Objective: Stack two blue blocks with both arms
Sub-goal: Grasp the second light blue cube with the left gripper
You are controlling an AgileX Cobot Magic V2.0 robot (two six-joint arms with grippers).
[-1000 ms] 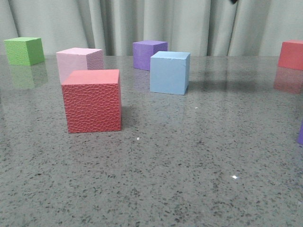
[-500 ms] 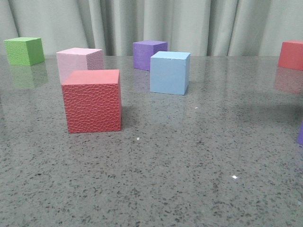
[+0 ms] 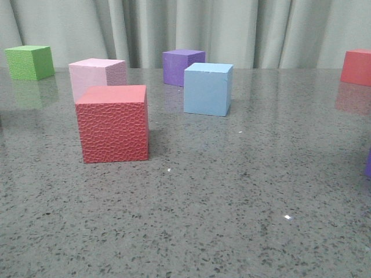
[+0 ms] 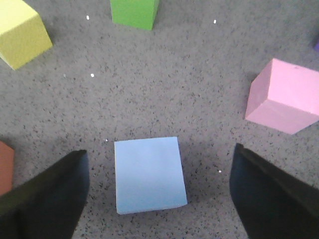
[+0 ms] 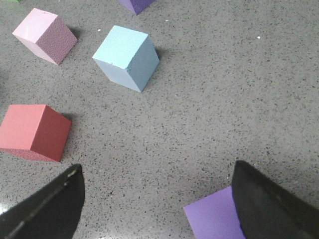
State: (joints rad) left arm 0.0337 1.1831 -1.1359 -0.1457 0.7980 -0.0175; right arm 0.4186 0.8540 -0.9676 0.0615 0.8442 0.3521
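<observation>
One light-blue block [image 3: 207, 88] stands on the table behind and to the right of the red pebbled cube [image 3: 113, 123]; it also shows in the right wrist view [image 5: 127, 57]. A second light-blue block [image 4: 148, 173] shows only in the left wrist view. It lies between the wide-apart black fingers of my left gripper [image 4: 159, 167], which is open and hangs above it without touching. My right gripper [image 5: 157, 172] is open and empty above bare table, its right finger [image 5: 271, 204] over the edge of a purple cube [image 5: 214, 216]. Neither gripper shows in the front view.
A pink cube [image 3: 97, 75], a purple cube [image 3: 183, 66], a green cube [image 3: 29, 62] and a red cube [image 3: 356, 66] stand toward the back of the grey table [image 3: 232, 202]. A yellow cube [image 4: 20, 32] lies near the green one [image 4: 133, 12].
A dark arm part at the top of the front view and its shadow on the table to the right of the blue block have gone out of view. The blocks have not moved.
</observation>
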